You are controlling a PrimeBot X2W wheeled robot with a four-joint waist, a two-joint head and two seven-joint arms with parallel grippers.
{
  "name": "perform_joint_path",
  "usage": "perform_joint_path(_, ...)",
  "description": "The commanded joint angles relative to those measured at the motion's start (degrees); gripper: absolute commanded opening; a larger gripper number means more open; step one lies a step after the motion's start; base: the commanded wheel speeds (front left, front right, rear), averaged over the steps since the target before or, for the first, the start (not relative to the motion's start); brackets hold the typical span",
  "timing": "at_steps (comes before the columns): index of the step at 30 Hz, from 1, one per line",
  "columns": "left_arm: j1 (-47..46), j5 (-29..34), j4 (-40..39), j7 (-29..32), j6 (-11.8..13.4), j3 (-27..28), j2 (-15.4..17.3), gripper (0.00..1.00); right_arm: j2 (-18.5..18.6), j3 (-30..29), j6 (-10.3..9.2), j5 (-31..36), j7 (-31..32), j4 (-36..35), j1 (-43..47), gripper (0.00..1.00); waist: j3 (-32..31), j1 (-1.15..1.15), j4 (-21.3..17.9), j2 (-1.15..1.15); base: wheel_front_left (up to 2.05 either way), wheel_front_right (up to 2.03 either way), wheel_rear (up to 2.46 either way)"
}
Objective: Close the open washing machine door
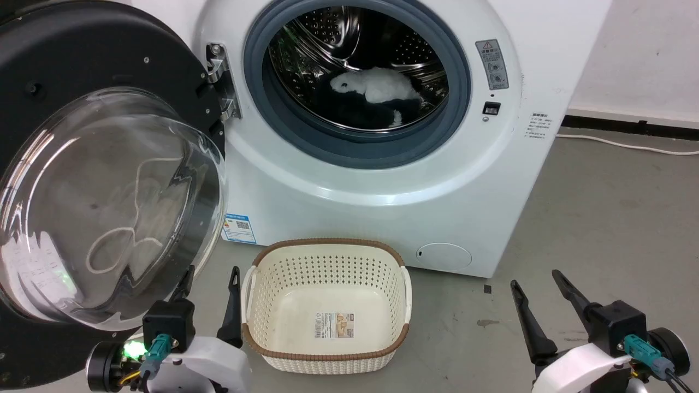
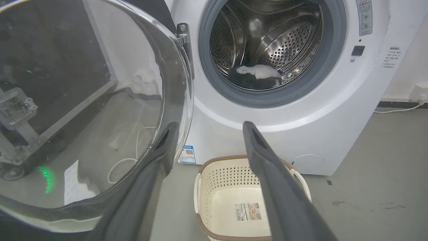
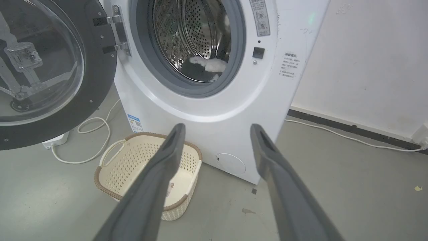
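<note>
Head view: washing machine door (image 1: 104, 180) wide open.

Washing machine door (image 1: 104, 180), round, black-rimmed, bulging clear glass bowl, swung wide open, hinged at left

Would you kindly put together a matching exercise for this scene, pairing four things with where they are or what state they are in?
Things:
1. washing machine door
2. laundry basket
3. white fluffy item
4. right hand

Places or states:
A. inside the steel drum
B. swung wide open
C. on the floor, nothing in it
D. fingers apart, holding nothing

Pairs: 1-B, 2-C, 3-A, 4-D.
</note>
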State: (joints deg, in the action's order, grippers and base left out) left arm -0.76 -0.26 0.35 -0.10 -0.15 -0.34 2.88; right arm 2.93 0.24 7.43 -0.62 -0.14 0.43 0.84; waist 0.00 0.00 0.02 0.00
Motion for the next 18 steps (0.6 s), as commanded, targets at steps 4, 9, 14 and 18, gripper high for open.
perform_joint_path(4,0.4,-1.1,0.2,-0.9,0.1,-0.4,0.0,1.00,0.0,0.1,0.00,-1.1,-0.9,0.5,0.5,1.00,0.0,0.00,0.0,0.00,0.00,0.00,0.00)
perform_joint_path(9,0.6,-1.6,0.5,-1.5,0.2,-0.7,0.0,1.00,0.0,0.3,0.01,-1.9,-1.5,1.0,0.8,1.00,0.0,0.00,0.0,0.00,0.00,0.00,0.00)
perform_joint_path(14,0.8,-2.2,0.7,-2.1,0.3,-1.1,0.0,1.00,0.0,0.5,0.01,-2.8,-2.1,1.5,1.0,1.00,0.0,0.00,0.0,0.00,0.00,0.00,0.00)
perform_joint_path(18,0.9,-2.7,0.9,-2.6,0.3,-1.4,0.0,0.00,0.0,0.6,0.01,-3.4,-2.6,1.8,1.2,1.00,0.0,0.00,0.0,0.00,0.00,0.00,0.00)
